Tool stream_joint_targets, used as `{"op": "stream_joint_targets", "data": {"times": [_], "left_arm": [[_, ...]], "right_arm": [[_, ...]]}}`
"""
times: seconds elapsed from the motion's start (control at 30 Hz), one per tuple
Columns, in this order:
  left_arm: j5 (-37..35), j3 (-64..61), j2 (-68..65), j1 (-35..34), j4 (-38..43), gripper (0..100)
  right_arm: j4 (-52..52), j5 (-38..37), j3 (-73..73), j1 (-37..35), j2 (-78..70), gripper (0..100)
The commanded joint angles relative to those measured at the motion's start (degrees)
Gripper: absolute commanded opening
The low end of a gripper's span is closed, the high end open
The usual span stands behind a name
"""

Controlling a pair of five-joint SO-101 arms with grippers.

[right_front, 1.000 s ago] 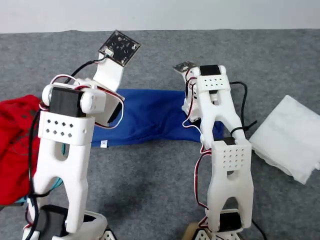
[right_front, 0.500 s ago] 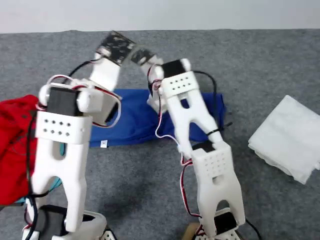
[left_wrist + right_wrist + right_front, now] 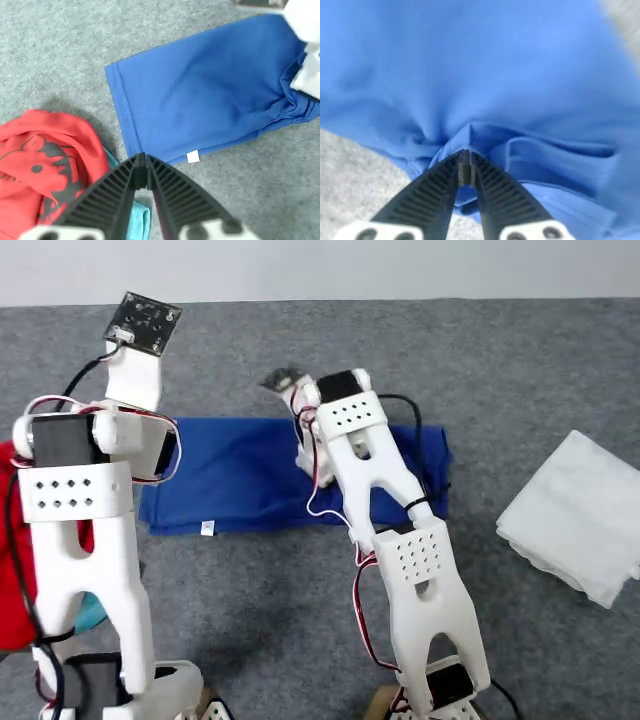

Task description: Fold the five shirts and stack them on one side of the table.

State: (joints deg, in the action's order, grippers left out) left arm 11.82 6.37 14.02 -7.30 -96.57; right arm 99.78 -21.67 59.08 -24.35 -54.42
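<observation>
1. Where the grey, carpet-like table is seen from above, a blue shirt is laid out flat across its middle, with a small white label at the hem nearest the arms.
2. The right gripper is pressed together on a raised fold of the blue shirt, and creases are gathered around its tips.
3. The right arm is stretched over the right half of the shirt. Compared with a second ago, it has been swung leftward, from the shirt's right end toward its middle.
4. The left gripper is closed with nothing between its fingers. It is held above the bare table just beside the shirt's near left corner.
5. The left arm has been shifted leftward since the earlier frames, so the left end of the blue shirt, covered before, is now exposed.
6. A crumpled red shirt with a dark print is piled at the table's left side, near the blue shirt but apart from it. More of it is hidden behind the left arm than before.
7. A teal cloth is tucked against the red shirt's edge.
8. A folded white shirt is placed at the right side, well apart from the blue one, and is unchanged.
</observation>
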Motion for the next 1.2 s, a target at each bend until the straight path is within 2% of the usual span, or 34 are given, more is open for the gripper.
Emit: {"op": "stream_joint_targets", "data": {"times": [0.0,0.2,0.33,0.63,0.9,1.17], "left_arm": [[0.53,0.66,2.11,-0.35,1.05,1],[0.26,0.66,2.11,-0.35,0.97,1],[0.35,0.66,2.11,-0.35,0.70,1],[0.35,0.57,2.11,-0.35,0.97,1],[0.26,0.31,1.76,0.00,1.14,1],[0.26,0.31,1.67,0.00,1.14,1]], "right_arm": [[1.45,-0.18,8.97,-0.22,2.86,1.0],[3.30,-0.18,11.96,2.95,0.22,1.0],[3.38,4.66,9.49,5.85,3.30,0.9],[3.03,4.66,-12.40,5.93,15.96,0.9],[-2.15,4.75,-13.27,4.97,7.69,1.0],[-6.37,4.75,-11.96,0.84,4.53,1.0]]}}
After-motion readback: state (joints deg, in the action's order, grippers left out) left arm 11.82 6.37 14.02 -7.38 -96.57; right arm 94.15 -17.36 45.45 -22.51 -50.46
